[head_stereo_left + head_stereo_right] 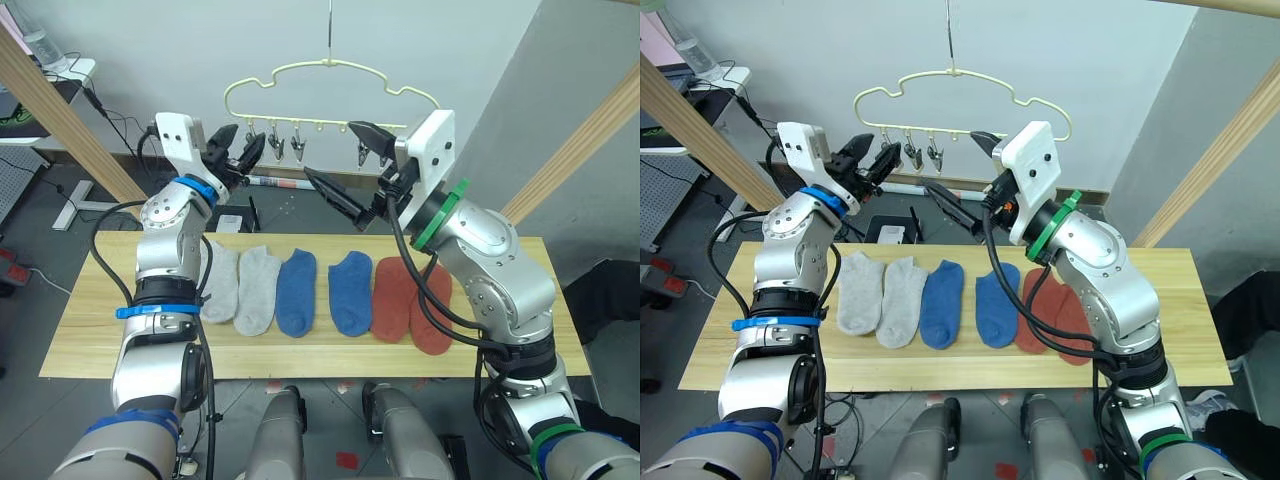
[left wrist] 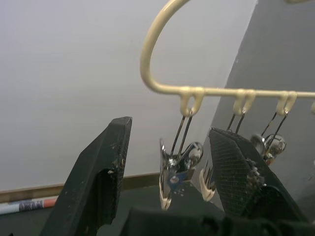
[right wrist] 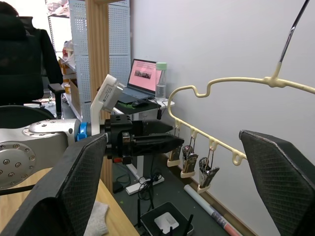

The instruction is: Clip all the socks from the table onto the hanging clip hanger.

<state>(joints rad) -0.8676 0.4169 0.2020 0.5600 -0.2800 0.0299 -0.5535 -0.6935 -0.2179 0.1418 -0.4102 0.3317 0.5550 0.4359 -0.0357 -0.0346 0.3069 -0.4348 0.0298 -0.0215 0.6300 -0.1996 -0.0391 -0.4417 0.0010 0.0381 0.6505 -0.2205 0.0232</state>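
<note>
Pale-yellow wire is hanging up front: the clip hanger (image 1: 330,85) with its metal clips empty along the bar. All six socks (image 1: 330,290) are lying flat in a row on the table (image 1: 90,330), grey, blue, red, none clipped yet. The left gripper (image 1: 238,150) is hovering partly open and empty, straddling the end clip (image 2: 174,169), probably to squeeze it open. The right gripper (image 1: 355,165) is gaping wide, holding nothing, up by the bar rather than over a sock.
</note>
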